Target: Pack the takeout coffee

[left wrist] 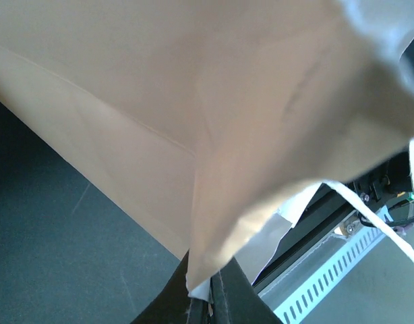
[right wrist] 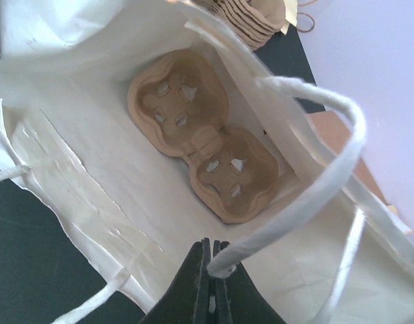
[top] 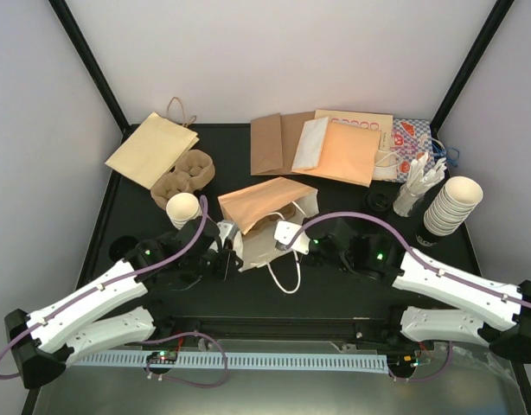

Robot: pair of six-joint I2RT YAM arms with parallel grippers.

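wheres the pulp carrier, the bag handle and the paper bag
pulp carrier (right wrist: 207, 143), right wrist view, bridge between its two wells
bag handle (right wrist: 294, 212), right wrist view, straight stretch of white cord
paper bag (top: 265, 201), top view, tan side panel

Bright even light, soft shadows, left wrist view mostly sharp, paper bag (right wrist: 72, 169) interior shaded off-white
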